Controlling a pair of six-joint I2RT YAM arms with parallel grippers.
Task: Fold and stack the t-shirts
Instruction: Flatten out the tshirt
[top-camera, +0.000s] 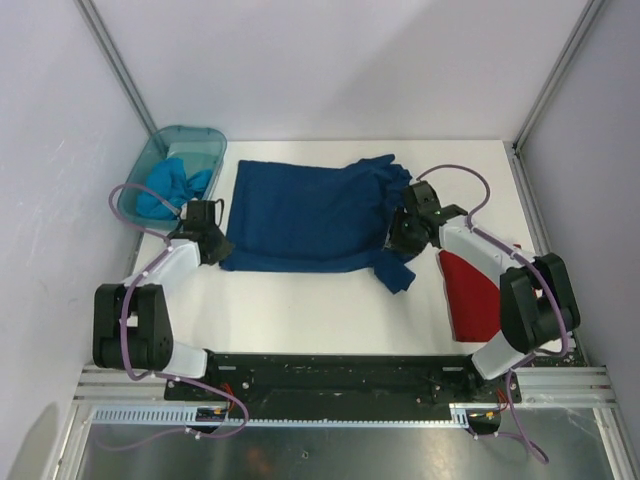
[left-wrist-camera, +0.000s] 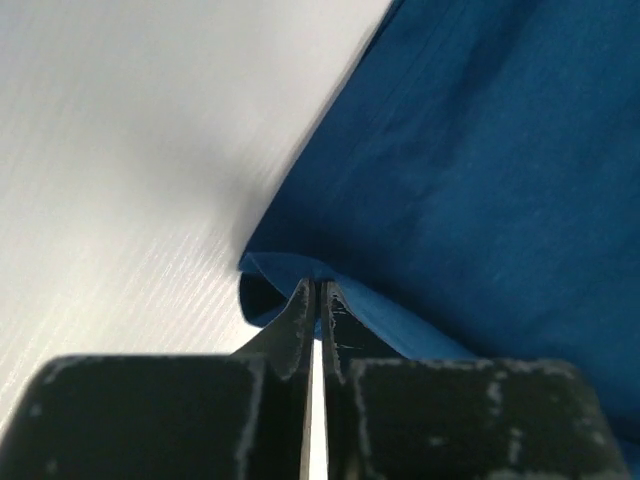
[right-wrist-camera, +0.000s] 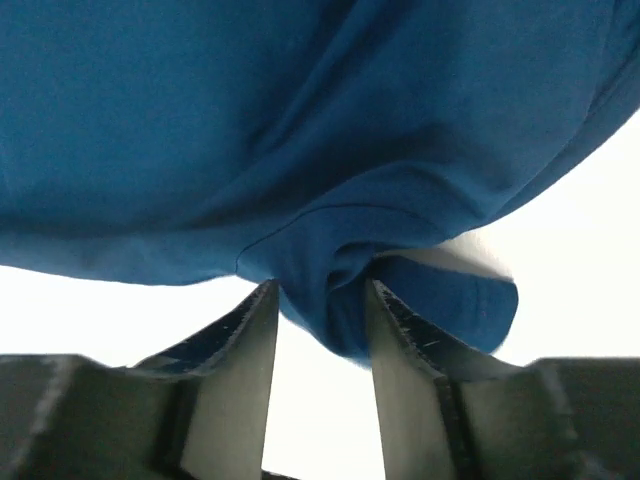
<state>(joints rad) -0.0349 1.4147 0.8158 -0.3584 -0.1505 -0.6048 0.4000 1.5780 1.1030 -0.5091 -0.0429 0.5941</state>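
A soft, short-sleeved navy blue t-shirt (top-camera: 300, 215) is spread across the white bench (top-camera: 320, 310) between the two sets of fingers. Its near left corner is pinched by the left fingers (left-wrist-camera: 293, 330), which are closed tight on a small fold of hem. The rest of the cloth is laid out ahead of them and to their right.

The right fingers (right-wrist-camera: 250, 350) are parted to a narrow gap. A bunched fold of the same shirt sits between them, and it is judged to be resting there loosely rather than clamped. A crumpled sleeve is seen just beside them, on the near side.

A plain red t-shirt (top-camera: 472, 300) is laid flat behind the right fingers, partly under that arm. A bright turquoise t-shirt (top-camera: 165, 190) is heaped in a translucent teal plastic tub (top-camera: 195, 135) beyond the left fingers.

The navy cloth is judged light, limp and not fragile. It can be expected to sag and crease wherever it is not supported, and a shallow pinch on a single layer may slip. Hold is best taken at hem corners or shoulder seams, where the fabric is doubled, with both ends of one edge gripped so the fold is carried evenly.
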